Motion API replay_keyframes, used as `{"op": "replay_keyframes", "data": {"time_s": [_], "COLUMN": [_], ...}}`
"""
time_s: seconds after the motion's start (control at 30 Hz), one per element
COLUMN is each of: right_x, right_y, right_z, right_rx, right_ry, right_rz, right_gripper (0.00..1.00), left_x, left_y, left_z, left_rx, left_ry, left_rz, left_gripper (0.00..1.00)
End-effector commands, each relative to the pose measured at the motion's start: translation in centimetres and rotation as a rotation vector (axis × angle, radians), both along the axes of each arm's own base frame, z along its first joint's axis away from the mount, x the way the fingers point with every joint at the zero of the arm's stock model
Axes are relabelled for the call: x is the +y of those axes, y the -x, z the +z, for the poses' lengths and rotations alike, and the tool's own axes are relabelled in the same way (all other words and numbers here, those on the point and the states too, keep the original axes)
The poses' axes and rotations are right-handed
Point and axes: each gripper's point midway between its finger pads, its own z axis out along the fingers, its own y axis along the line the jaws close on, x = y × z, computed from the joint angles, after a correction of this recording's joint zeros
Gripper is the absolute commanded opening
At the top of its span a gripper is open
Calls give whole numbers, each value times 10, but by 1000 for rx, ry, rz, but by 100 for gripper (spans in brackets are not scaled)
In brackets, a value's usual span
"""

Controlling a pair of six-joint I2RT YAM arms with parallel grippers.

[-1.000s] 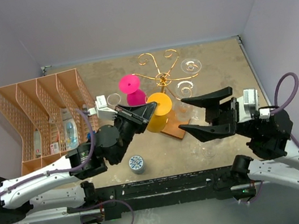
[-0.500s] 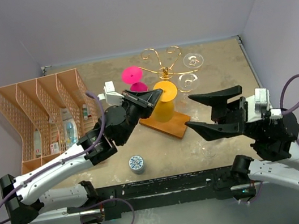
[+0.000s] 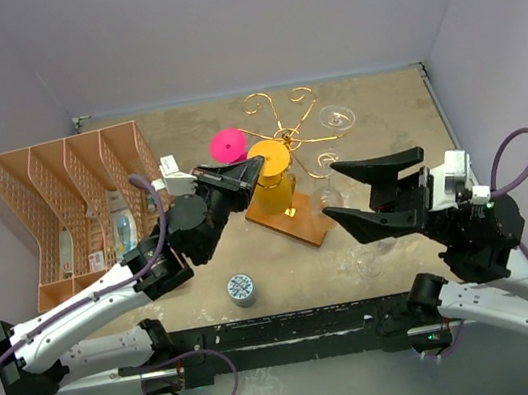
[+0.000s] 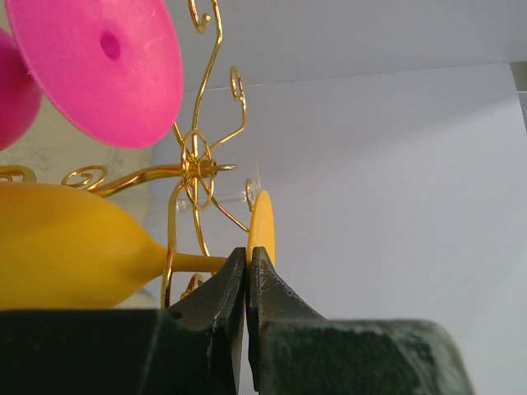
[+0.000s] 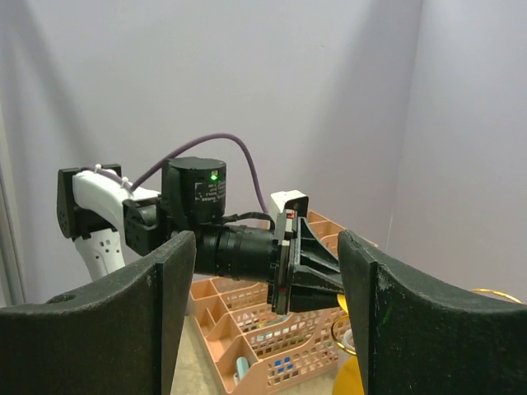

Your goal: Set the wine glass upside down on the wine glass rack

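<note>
A yellow wine glass point(image 3: 274, 188) hangs foot-up at the gold wine glass rack point(image 3: 287, 139), which stands on a brown wooden base point(image 3: 294, 223). My left gripper point(image 3: 257, 165) is shut on the rim of its yellow foot disc point(image 4: 262, 224). In the left wrist view the stem point(image 4: 196, 262) crosses a gold wire point(image 4: 170, 247), with the bowl point(image 4: 66, 255) to the left and my left gripper point(image 4: 248, 252) below the disc. A pink glass point(image 3: 229, 147) hangs beside it. To the right of the rack, my right gripper point(image 3: 332, 191) is open and holds nothing.
An orange divided basket point(image 3: 73, 204) with small items fills the left side. Clear glasses point(image 3: 337, 117) hang on the rack's far right arms. A small round blue-and-white object point(image 3: 241, 289) lies near the front edge. In the right wrist view the left arm point(image 5: 230, 247) shows between the open fingers point(image 5: 123, 313).
My left gripper has carried the yellow glass back toward the rack's centre, ending a little left of half a second ago. The right gripper has stayed open, shifting only slightly.
</note>
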Motion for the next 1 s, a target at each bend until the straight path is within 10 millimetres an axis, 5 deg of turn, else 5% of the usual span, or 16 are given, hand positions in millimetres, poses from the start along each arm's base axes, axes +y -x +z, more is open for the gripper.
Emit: {"op": "replay_keyframes", "data": {"time_s": [0.0, 0.67, 0.97], "right_x": [-2, 1, 1], "right_y": [-1, -15, -19], "right_z": [12, 4, 2], "right_rx": [-2, 61, 80], "right_ry": [-51, -51, -53], "right_rz": [-5, -40, -50], "right_gripper": [72, 72, 72], "left_x": [15, 30, 19], "left_y": [-2, 6, 17], "left_z": [17, 6, 2], "left_rx": [-19, -7, -20], "left_ry": [51, 16, -14], "left_rz": [49, 48, -41], "left_gripper": [0, 0, 0]}}
